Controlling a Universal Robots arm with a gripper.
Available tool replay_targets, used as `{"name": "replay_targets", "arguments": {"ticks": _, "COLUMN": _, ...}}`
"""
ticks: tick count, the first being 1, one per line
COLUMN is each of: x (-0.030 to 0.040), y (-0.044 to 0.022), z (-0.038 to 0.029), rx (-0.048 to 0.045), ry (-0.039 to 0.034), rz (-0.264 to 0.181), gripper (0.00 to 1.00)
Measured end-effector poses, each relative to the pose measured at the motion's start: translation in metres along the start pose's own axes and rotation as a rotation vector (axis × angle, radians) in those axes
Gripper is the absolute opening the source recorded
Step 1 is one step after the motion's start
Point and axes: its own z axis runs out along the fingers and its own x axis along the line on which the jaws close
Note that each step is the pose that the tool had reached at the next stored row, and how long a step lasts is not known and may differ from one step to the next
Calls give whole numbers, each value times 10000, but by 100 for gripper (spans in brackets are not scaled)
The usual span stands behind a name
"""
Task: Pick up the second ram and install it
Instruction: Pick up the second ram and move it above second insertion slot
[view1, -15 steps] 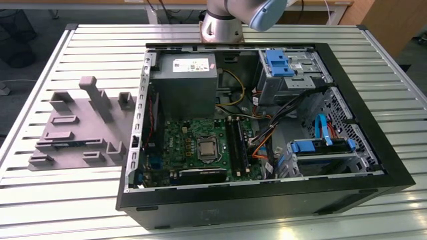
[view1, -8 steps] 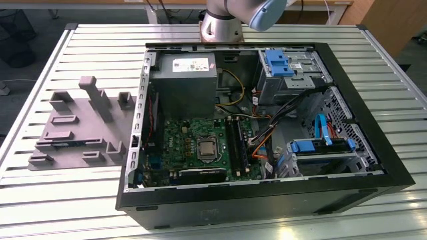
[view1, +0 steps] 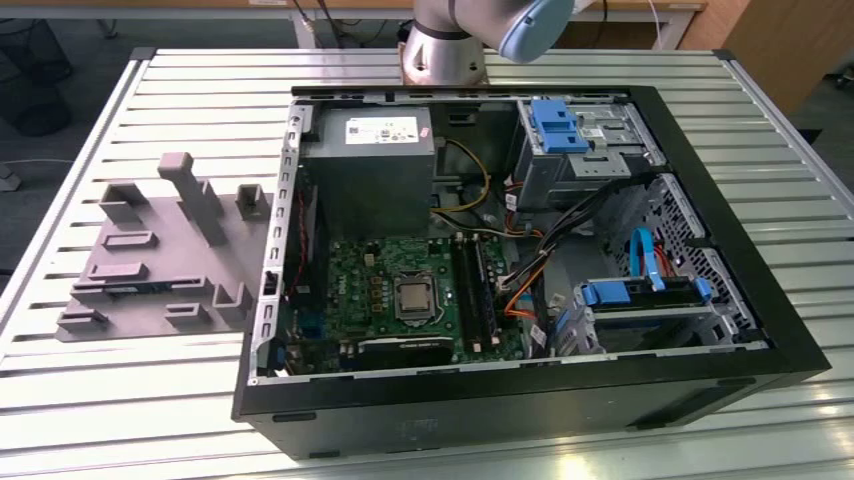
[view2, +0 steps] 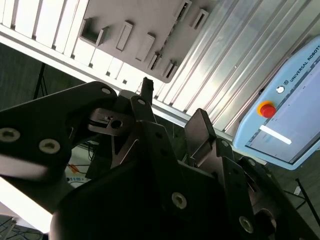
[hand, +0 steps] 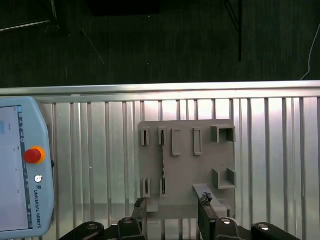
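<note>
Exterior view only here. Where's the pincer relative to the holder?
Observer: In the first wrist view the pincer hangs above the holder, touching nothing.
Operator: Open or shut?
Observer: Open. The fingers are wide apart with nothing between them.
Operator: Ram?
Observer: The ram sits on edge in the holder, bridging two blocks, not gripped.

Second ram (hand: 162, 167), thin dark stick, lying on edge across grey holder plate (hand: 185, 172)
</note>
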Motion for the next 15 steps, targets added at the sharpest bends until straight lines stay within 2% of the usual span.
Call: {"name": "replay_targets", "arguments": {"ticks": 15, "x": 0, "y": 0, "z": 27, "rx": -1, "ry": -6, "rz": 0, "gripper": 53}}
